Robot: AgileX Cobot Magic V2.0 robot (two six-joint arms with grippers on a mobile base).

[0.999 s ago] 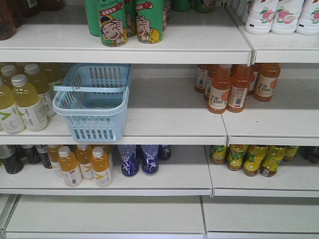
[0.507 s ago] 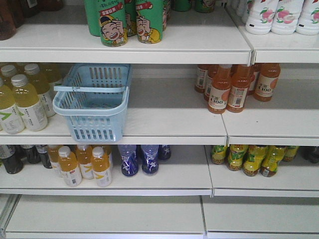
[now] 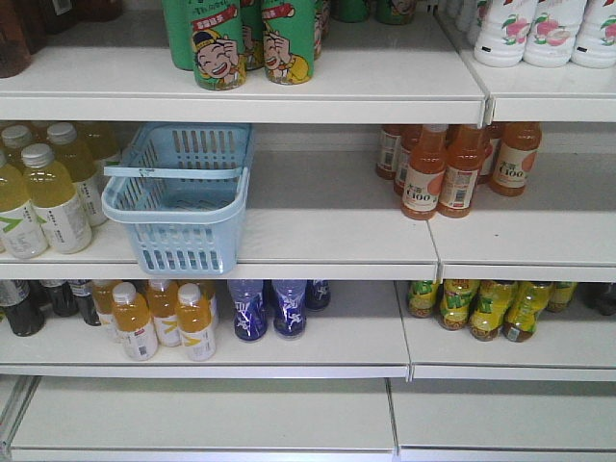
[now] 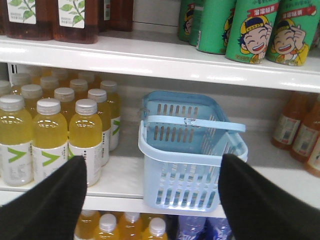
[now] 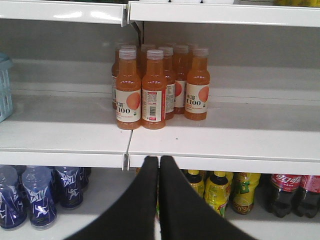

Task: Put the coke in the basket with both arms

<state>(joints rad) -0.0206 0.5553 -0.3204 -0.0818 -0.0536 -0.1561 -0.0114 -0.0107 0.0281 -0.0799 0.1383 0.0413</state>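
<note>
Nothing has shifted in the front view since the earlier frames: the basket (image 3: 183, 252) sits in the same spot at the middle left of the frame, on the middle shelf (image 3: 327, 241), and neither arm shows in that view. From the left wrist view, the left gripper (image 4: 153, 158) has its jaws spread wide with nothing between them, and it looks straight at the basket (image 4: 180, 185), whose handle is swung up across the top. Just to its left stand the yellow drink bottles (image 4: 50, 135), and above it the green cans (image 4: 255, 30). The right gripper (image 5: 159, 160) has its jaws pressed together on nothing, at the bottom centre of its view, facing the orange juice bottles (image 5: 150, 90). Only a sliver of the basket (image 5: 4, 85) shows at that picture's left edge. I can find the coke in the right wrist view. There are some dark cola bottles (image 5: 285, 192) with red labels at the lower right of the right wrist view, one shelf down, and I judge those are the kind of bottle I want. What I can see of the basket's inside looks bare. So, by my reckoning, the task has not begun: the bottle is still to be gripped, carried over the rim and let go inside.
</note>
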